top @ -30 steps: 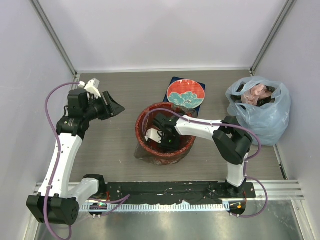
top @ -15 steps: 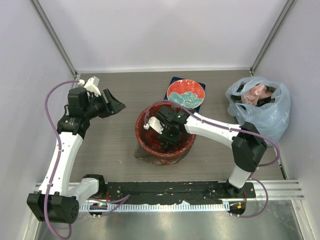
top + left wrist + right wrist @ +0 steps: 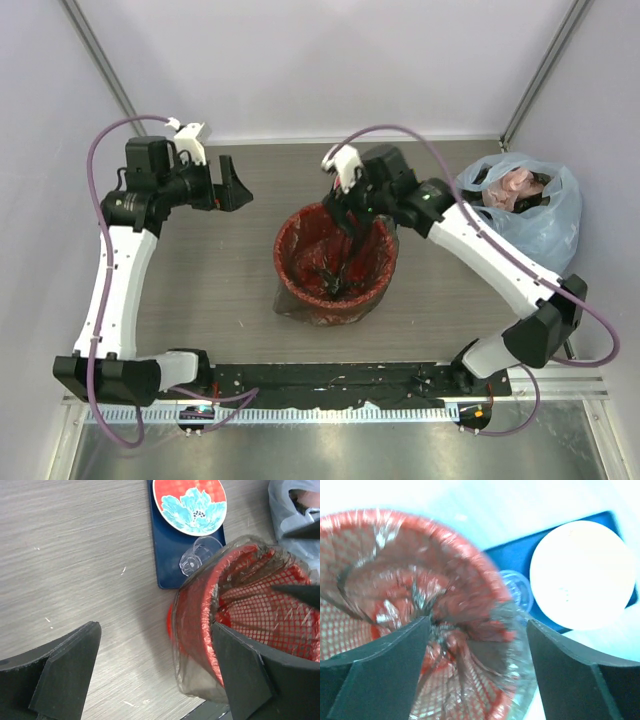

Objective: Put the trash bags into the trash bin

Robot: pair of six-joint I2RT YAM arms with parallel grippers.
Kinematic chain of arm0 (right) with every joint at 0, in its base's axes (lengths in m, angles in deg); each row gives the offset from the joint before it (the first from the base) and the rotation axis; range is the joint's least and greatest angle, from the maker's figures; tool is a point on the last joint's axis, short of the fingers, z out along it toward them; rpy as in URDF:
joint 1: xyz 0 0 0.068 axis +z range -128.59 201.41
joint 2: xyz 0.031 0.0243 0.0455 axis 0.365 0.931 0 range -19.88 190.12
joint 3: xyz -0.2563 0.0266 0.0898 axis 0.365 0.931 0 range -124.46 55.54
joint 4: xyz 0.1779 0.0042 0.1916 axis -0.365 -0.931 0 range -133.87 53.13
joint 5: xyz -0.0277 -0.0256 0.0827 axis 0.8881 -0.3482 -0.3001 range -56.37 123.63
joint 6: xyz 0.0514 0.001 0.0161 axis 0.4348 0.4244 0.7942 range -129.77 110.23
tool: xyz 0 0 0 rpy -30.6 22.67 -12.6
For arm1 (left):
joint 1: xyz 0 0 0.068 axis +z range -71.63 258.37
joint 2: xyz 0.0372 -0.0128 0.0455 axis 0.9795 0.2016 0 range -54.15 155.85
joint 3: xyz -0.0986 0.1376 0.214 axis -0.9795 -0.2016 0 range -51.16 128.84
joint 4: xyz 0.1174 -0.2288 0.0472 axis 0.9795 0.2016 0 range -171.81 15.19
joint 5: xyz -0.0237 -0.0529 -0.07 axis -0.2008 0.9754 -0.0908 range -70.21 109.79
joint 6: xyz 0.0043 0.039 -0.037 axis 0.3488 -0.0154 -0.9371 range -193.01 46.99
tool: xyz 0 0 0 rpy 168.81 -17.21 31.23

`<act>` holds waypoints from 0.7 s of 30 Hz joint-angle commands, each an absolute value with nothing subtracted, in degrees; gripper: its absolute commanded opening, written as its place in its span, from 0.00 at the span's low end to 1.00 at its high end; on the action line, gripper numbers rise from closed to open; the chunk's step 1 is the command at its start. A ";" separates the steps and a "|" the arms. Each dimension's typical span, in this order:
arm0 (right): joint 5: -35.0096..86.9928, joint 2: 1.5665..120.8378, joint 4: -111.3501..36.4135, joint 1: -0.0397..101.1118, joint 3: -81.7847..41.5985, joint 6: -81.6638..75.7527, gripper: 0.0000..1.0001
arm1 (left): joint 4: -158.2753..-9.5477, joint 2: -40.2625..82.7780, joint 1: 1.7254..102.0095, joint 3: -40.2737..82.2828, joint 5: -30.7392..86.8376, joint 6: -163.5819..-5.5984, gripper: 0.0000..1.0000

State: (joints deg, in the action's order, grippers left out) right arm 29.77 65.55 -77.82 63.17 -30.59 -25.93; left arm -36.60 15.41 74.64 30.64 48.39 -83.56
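Table [image 3: 220, 285] bears bin [image 3: 300, 245] veiled by bag [image 3: 290, 304]; left fingers [image 3: 65, 670], right fingers [image 3: 375, 665] both released.

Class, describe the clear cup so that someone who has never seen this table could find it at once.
On the grey table lies a dark blue tray carrying a red plate with a teal flower. On the tray's bare end, between plate and red bin, sits the cup. It alone is small, clear and colourless.
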 commanded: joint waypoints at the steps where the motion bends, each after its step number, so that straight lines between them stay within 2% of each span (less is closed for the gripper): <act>1: 28.45 62.12 -69.58 55.63 -38.58 -17.43 0.88 | -25.75 22.02 74.94 42.57 51.52 -71.53 1.00; 6: 25.38 63.36 -69.30 44.36 -45.97 -15.22 0.94 | -13.62 34.60 74.94 61.92 45.90 -68.61 1.00; 7: 24.59 62.57 -69.57 42.87 -45.62 -15.83 0.95 | -12.04 36.97 74.94 67.87 45.37 -69.40 1.00; 9: 22.30 61.34 -70.36 38.74 -42.31 -16.62 0.96 | -11.05 40.94 74.85 71.25 43.09 -70.81 1.00; 11: 18.98 59.06 -71.32 35.93 -38.70 -17.24 0.97 | -14.72 41.30 74.94 69.87 41.68 -72.75 1.00; 15: 12.31 56.59 -72.99 28.20 -26.76 -17.94 0.96 | -22.47 40.25 74.77 58.03 37.99 -78.45 1.00; 21: 12.54 55.36 -73.17 23.96 -19.35 -17.51 0.97 | -25.20 38.32 73.80 45.20 29.29 -76.27 1.00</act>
State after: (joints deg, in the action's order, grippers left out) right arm 15.39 57.16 -73.43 25.57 -21.43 -18.00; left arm -21.78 41.07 74.38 51.68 36.24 -77.02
